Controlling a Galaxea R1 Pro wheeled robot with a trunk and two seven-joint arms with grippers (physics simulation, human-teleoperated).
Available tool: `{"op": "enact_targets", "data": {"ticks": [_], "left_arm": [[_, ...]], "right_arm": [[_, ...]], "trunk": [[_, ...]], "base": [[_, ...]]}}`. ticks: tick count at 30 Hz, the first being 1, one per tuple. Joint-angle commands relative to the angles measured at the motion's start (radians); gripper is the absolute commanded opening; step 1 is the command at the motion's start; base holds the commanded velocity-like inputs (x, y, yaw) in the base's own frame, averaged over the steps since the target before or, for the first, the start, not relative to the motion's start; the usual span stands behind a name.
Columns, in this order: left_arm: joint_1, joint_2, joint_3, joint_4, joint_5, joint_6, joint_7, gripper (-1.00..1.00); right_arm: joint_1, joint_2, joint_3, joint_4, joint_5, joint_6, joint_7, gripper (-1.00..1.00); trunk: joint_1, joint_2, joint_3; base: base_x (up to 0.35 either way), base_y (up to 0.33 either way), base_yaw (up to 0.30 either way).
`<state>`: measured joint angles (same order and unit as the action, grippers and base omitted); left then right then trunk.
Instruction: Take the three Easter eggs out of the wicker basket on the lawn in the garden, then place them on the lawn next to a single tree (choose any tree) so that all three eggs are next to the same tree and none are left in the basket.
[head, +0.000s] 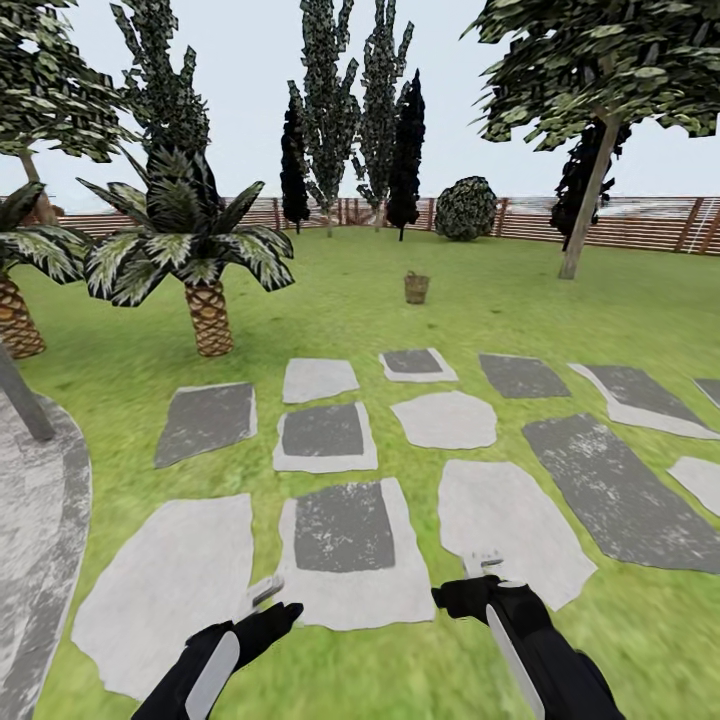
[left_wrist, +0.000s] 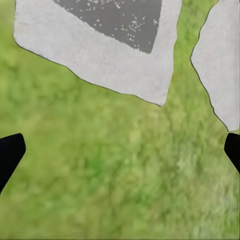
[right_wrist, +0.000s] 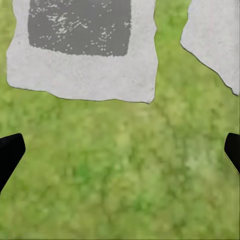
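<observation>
The wicker basket (head: 416, 287) stands small and far off on the lawn (head: 470, 300), beyond the stepping stones. The Easter eggs are hidden at this distance. A tree (head: 588, 195) with a pale leaning trunk rises to the right of the basket, near the fence. Both arms are held low at the near edge of the head view. My left gripper (head: 265, 592) and right gripper (head: 483, 566) hang over the nearest stones and grass. In each wrist view the two dark fingertips (left_wrist: 10, 152) (right_wrist: 10, 150) sit wide apart over bare grass, so both grippers are open and hold nothing.
Grey stepping stones (head: 345, 530) cover the ground between me and the basket. Two palms (head: 205, 300) stand at the left, with a paved strip (head: 40, 520) and a post. Slim dark trees, a round bush (head: 466, 208) and a slatted fence (head: 640, 225) line the back.
</observation>
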<state>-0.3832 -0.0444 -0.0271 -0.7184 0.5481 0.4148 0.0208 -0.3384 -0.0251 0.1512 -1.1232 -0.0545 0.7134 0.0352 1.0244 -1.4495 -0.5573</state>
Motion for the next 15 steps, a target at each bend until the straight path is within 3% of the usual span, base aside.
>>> {"op": "enact_targets", "data": {"ticks": [1,15], "left_arm": [[0.000,0.000,0.000,-0.001,0.006,0.004,0.002,1.00],[0.000,-0.002,-0.001,-0.001,0.006,0.004,0.002,1.00]], "right_arm": [[-0.001,-0.001,0.001,-0.001,-0.005,0.004,-0.001,1.00],[-0.001,-0.001,0.001,-0.001,-0.005,0.004,-0.001,1.00]], "trunk": [[0.001,0.000,-0.001],[0.001,0.000,-0.001]], "base": [[0.334,0.000,0.000],[0.334,0.000,0.000]]}}
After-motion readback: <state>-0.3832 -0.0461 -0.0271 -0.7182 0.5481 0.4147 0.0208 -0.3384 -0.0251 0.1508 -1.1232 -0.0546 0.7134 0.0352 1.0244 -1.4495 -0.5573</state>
